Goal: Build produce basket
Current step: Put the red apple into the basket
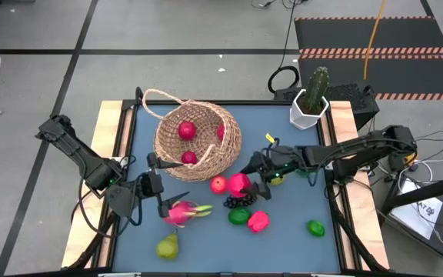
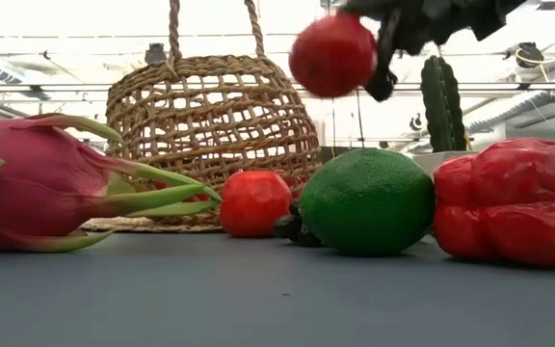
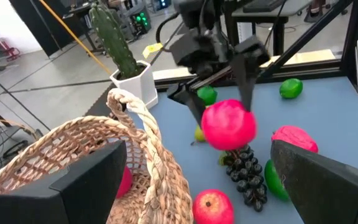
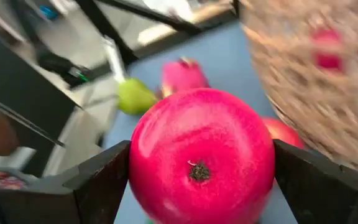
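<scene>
The tan wicker basket (image 1: 197, 141) stands at the table's middle back, upright on its base, with red round fruits (image 1: 187, 131) inside. My right gripper (image 1: 241, 183) reaches in from the right and is shut on a pink-red round fruit (image 4: 201, 155), held in the air just right of the basket. My left gripper (image 1: 158, 185) stands open at the basket's near-left side, and the basket's braided handle (image 3: 145, 134) shows between its fingers. I cannot tell whether it touches the basket. A pink dragon fruit (image 1: 183, 211) lies on the table by the left gripper. My right gripper pinches the pink-red round fruit between its two fingers (image 4: 98, 180), one on each opposite side (image 4: 143, 163). The fingers come from the table's right, slanting a little downward. The fruit hangs clear of the table (image 2: 332, 55), with its dark stem dimple turned back toward the wrist.
Below the held fruit lie a red apple (image 1: 218, 184), a dark grape bunch (image 1: 239, 200), a lime (image 1: 238, 216) and a red lumpy fruit (image 1: 258, 221). Another lime (image 1: 315, 228) lies near right and a pear (image 1: 168, 246) near left. A cactus in a white pot (image 1: 311, 100) stands far right.
</scene>
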Controlling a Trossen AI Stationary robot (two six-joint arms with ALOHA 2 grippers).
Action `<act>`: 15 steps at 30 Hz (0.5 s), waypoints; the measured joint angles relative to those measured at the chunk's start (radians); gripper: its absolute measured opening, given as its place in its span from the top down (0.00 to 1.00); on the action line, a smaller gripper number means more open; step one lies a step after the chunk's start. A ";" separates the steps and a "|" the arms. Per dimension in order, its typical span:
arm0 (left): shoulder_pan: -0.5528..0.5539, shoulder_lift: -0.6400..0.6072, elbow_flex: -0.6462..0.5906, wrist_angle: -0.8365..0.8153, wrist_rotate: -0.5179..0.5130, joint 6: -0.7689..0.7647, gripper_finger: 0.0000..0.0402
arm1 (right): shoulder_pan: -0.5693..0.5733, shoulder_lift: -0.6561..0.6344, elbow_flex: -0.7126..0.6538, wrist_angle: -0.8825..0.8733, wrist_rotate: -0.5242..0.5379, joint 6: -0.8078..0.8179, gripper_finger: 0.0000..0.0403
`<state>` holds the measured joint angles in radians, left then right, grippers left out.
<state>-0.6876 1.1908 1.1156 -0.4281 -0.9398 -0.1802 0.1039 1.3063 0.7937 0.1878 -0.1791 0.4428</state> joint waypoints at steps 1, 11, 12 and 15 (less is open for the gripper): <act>0.000 0.000 0.000 0.009 0.000 0.008 0.01 | 0.013 -0.001 0.000 0.027 0.000 -0.006 0.11; -0.001 0.017 0.000 0.114 -0.002 0.086 0.01 | 0.171 -0.001 0.000 0.311 0.137 -0.151 0.11; -0.001 0.026 0.000 0.131 -0.001 0.108 0.01 | 0.189 -0.001 0.000 0.327 0.161 -0.168 0.11; -0.001 0.055 -0.001 0.217 0.000 0.185 0.01 | 0.233 -0.001 0.000 0.355 0.223 -0.199 0.11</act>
<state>-0.6884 1.2460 1.1149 -0.2114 -0.9398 0.0052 0.3374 1.3056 0.7937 0.5423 0.0439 0.2442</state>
